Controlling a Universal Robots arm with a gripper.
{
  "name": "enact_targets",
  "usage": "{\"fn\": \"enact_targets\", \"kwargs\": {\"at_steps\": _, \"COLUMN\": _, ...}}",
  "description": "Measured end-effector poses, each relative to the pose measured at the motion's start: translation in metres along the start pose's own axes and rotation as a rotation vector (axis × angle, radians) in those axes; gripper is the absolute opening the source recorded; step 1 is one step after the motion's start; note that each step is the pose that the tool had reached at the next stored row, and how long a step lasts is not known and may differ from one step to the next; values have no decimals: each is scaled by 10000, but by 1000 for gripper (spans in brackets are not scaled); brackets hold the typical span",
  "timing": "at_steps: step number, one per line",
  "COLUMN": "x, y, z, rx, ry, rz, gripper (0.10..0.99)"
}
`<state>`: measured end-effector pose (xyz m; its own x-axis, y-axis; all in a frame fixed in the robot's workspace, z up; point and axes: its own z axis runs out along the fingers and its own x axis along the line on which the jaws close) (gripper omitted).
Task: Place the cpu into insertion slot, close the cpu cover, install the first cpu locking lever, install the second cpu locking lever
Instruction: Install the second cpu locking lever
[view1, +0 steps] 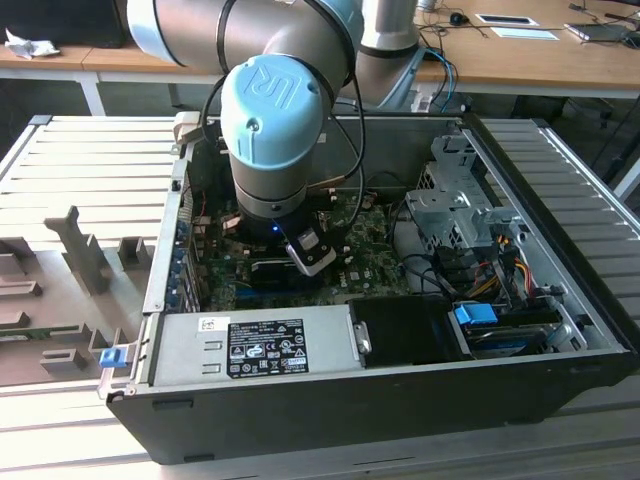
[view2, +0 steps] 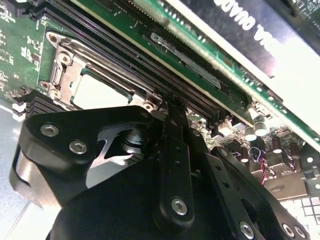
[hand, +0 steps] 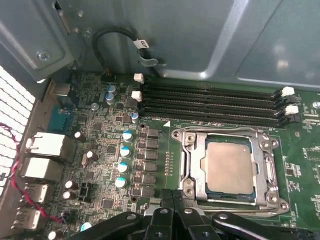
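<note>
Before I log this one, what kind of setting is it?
Likely a lab or workshop bench. An open computer case lies on a slatted metal table under the robot arm, with wooden desks behind it.

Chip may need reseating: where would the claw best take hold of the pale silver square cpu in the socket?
The pale silver square cpu lies flat, its edges apparently under the thin silver metal cover frame. Only its flat top is bare, so come straight from above; an edge pinch likely needs that frame lifted first.
</note>
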<state>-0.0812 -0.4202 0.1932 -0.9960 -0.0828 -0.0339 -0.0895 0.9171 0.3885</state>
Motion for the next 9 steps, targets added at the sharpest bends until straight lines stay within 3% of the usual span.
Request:
{"fn": "enact_targets", "kwargs": {"at_steps": 5, "x": -3, "y": 35, "z": -79, "rx": -4, "ry": 11, "rz": 7, "gripper": 106}}
{"fn": "enact_targets", "kwargs": {"at_steps": 9, "x": -8, "y": 97, "z": -226, "rx": -7, "ry": 57, "rz": 26, "gripper": 106}}
